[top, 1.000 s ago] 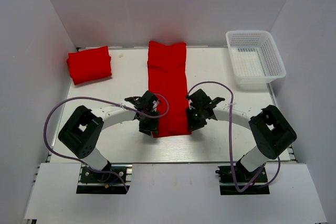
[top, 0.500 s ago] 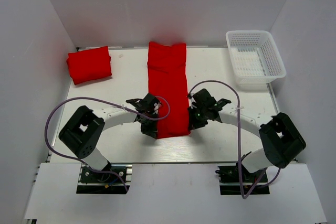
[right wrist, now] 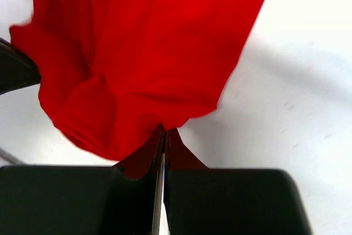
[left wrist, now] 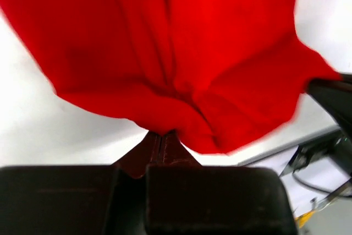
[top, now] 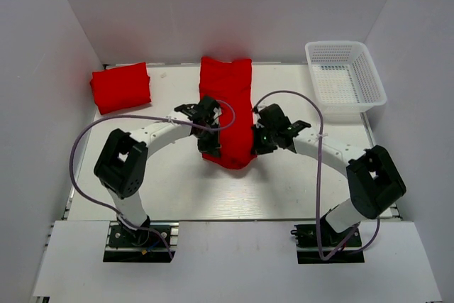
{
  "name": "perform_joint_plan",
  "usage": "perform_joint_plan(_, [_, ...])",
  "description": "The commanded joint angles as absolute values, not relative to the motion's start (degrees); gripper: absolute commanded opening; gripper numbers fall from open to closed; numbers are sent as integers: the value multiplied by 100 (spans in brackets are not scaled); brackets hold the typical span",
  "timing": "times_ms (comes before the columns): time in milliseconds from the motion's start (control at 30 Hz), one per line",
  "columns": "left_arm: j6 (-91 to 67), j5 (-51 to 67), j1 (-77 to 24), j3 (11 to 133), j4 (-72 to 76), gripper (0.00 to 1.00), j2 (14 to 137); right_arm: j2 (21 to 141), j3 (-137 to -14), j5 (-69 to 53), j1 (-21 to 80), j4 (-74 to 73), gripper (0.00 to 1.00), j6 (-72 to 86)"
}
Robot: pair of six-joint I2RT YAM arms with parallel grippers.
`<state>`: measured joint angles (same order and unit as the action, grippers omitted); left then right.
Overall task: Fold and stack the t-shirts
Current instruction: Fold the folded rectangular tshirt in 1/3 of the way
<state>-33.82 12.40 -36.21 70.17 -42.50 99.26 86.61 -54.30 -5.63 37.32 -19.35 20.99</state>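
Observation:
A long, narrow folded red t-shirt [top: 227, 108] lies lengthwise in the middle of the table. My left gripper [top: 211, 148] is shut on its near left corner and my right gripper [top: 257, 145] is shut on its near right corner. Both hold the near end raised off the table, so it sags between them. The cloth fills part of the left wrist view [left wrist: 165, 53] and part of the right wrist view [right wrist: 143, 53], pinched at the fingertips. A second red t-shirt [top: 120, 87] lies folded at the far left.
A white lattice basket [top: 345, 79] stands at the far right corner. White walls close the table on three sides. A purple cable loops over each arm.
Both grippers have lifted the shirt's near end and carried it away from me, toward the far end. The near edge now sits farther up the table.

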Motion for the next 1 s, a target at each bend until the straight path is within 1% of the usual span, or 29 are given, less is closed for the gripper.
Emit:
perform_joint_plan(0, [-3357,1073,-3244,7583,-4570,0,10256,8919,-6001,-159,3534,-1714,0,1978])
perform_joint_plan(100, [-3357,1195,-3129,7725,-4352,0,10310,9157,-6405,-140,3419,-1705,0,1907])
perform_joint_plan(167, [-3296,1195,-2945,8041,-4429,0,10467,9403,-6582,-211,3314,-1705,0,1820])
perform_joint_plan(300, [-3103,1230,-2795,8498,-4377,0,10634,9790,-7363,-352,3173,-1854,0,1679])
perform_joint_plan(467, [-2892,1230,-2506,9368,-4509,0,11109,10431,-8225,-483,3006,-2267,0,1354])
perform_joint_plan(500, [-2892,1170,-2505,9587,-4509,0,11170,10511,-8644,-544,2945,-2415,0,1275])
perform_joint_plan(600, [-2830,941,-2364,9887,-4631,0,11381,10984,-9121,-563,2883,-2750,0,1152])
perform_joint_plan(800, [-2716,835,-2031,10712,-4693,0,11821,11381,-9729,-624,2664,-2839,0,1116])
perform_joint_plan(967, [-2663,888,-1837,10925,-4545,0,12023,11759,-10316,-835,2540,-2953,0,1099])
